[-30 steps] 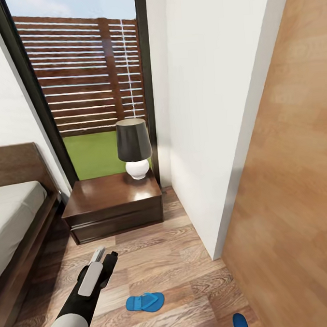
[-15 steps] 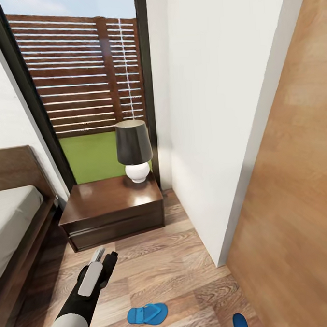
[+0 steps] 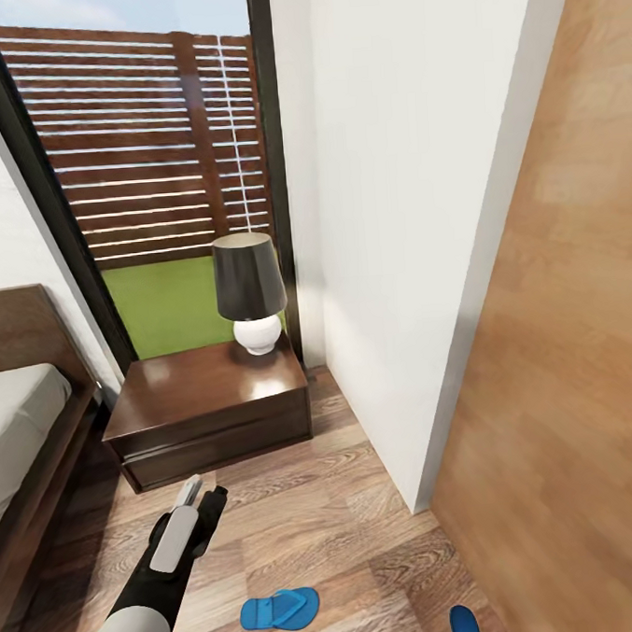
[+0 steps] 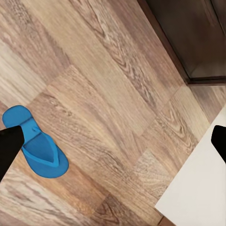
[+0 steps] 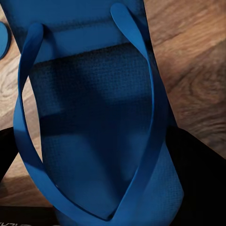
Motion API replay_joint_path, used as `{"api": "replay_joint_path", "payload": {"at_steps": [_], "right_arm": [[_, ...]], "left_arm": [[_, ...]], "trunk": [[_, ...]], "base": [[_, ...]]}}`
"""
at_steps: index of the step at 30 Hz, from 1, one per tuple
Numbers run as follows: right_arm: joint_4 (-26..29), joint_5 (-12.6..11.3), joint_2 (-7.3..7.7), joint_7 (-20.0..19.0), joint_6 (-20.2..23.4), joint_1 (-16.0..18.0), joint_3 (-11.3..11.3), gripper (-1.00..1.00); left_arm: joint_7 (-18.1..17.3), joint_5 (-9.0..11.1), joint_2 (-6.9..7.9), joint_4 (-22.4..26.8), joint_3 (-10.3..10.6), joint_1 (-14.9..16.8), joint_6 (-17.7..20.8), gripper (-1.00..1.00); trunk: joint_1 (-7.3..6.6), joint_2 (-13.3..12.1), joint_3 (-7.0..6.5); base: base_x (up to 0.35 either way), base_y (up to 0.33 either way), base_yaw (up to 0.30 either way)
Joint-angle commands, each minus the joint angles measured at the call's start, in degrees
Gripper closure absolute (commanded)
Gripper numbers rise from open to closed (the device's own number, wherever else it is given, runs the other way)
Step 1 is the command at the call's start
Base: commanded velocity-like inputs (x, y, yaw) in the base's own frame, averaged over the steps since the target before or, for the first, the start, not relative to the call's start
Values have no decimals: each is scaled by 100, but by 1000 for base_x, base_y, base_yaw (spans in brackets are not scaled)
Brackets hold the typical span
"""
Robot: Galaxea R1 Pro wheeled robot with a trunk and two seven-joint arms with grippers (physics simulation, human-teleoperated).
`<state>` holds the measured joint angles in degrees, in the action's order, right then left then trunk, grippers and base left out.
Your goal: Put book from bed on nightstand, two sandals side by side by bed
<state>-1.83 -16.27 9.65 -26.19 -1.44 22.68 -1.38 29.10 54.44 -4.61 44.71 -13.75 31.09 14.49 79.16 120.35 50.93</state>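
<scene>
One blue sandal (image 3: 279,610) lies flat on the wood floor, just right of my left arm; the left wrist view shows this sandal (image 4: 41,153) too. My left gripper (image 3: 198,498) hangs open above the floor, its fingers (image 4: 7,149) wide apart with nothing between them. A second sandal (image 5: 94,117) sits between the black fingers of my right gripper (image 5: 108,157), which is shut on it; its blue tip (image 3: 464,623) shows at the head view's lower edge. The nightstand (image 3: 209,397) stands beyond my left gripper, beside the bed (image 3: 18,414). The book is out of view.
A dark-shaded lamp with a white base (image 3: 250,292) stands on the nightstand's back right corner. A white wall corner (image 3: 396,255) and a tan wooden door (image 3: 570,338) close in the right side. A tall black-framed window (image 3: 139,177) is behind the nightstand.
The head camera has shifted, sliding the nightstand, lamp and bed leftward in the picture. The floor sandal sits lower and slightly left in view. My left arm holds the same pose.
</scene>
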Motion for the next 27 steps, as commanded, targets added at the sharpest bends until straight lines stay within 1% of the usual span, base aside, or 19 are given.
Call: {"api": "replay_joint_path", "payload": {"at_steps": [1,5,11,19,27], "right_arm": [[-19,-25,2,-30,-14,8,-12,100],[-19,-25,2,-31,-14,8,-12,100],[-19,-25,2,-31,-14,8,-12,100],[-19,-25,2,-32,-14,8,-12,100],[-19,-25,2,-35,-14,8,-12,100]], "left_arm": [[26,32,-6,12,-22,3,25,-100],[26,34,-5,12,-23,3,24,-100],[26,36,-5,12,-23,3,27,-100],[26,33,-2,12,-25,3,25,-100],[26,37,3,12,-26,3,22,-100]], "trunk": [[-1,2,5],[-1,2,5],[-1,2,5],[-1,2,5],[-1,2,5]], "base": [[0,0,-2],[0,0,-67],[0,0,-181],[3,0,-21],[115,0,-1]]}}
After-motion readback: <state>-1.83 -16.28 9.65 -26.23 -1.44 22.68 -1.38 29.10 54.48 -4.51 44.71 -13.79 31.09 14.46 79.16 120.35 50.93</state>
